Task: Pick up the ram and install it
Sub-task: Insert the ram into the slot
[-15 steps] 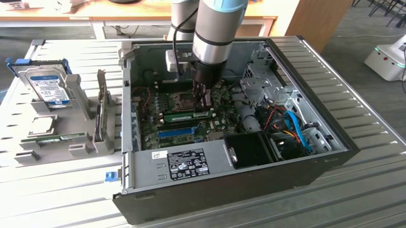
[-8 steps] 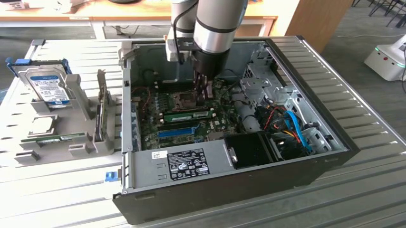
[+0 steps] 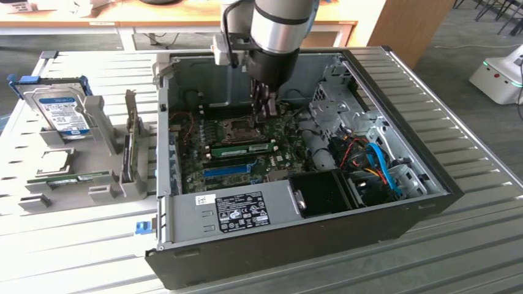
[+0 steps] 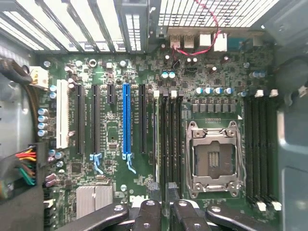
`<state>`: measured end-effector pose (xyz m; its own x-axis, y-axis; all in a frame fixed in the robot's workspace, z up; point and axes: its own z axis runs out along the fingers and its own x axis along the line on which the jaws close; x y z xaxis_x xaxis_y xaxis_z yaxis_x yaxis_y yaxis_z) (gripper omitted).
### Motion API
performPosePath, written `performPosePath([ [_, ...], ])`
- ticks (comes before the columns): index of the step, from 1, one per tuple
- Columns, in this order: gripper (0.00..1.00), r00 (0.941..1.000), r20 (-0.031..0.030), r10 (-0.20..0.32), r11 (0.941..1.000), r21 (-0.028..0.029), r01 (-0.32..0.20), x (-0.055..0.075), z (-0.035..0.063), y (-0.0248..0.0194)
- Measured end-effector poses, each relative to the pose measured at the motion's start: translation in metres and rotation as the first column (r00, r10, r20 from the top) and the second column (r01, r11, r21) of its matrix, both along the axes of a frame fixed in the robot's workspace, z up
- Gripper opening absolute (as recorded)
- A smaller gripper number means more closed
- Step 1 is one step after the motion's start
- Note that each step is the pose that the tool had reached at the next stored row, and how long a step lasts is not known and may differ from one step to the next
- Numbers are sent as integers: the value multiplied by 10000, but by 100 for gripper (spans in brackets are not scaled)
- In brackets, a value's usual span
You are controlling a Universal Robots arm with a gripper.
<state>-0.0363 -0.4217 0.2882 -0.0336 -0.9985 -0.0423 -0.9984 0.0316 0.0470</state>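
The ram (image 3: pixel 242 148) stands on edge in a motherboard slot just beside the empty CPU socket (image 3: pixel 234 130), as a seated stick would, though its latches cannot be made out. The end effector (image 4: pixel 167 214) hangs over the board inside the open computer case (image 3: pixel 286 248), fingers parted and grasping nothing. Another green stick (image 3: pixel 78 179) lies in a grey holder (image 3: pixel 102 195) on the desk (image 3: pixel 457 245).
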Motion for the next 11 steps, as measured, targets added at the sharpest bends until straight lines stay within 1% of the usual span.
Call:
performPosePath([
  [7, 19, 10000, 0, 0, 10000, 0, 0, 0, 219, 0],
  [11, 19, 10000, 1, 0, 10000, 1, 0, 0, 320, 0],
])
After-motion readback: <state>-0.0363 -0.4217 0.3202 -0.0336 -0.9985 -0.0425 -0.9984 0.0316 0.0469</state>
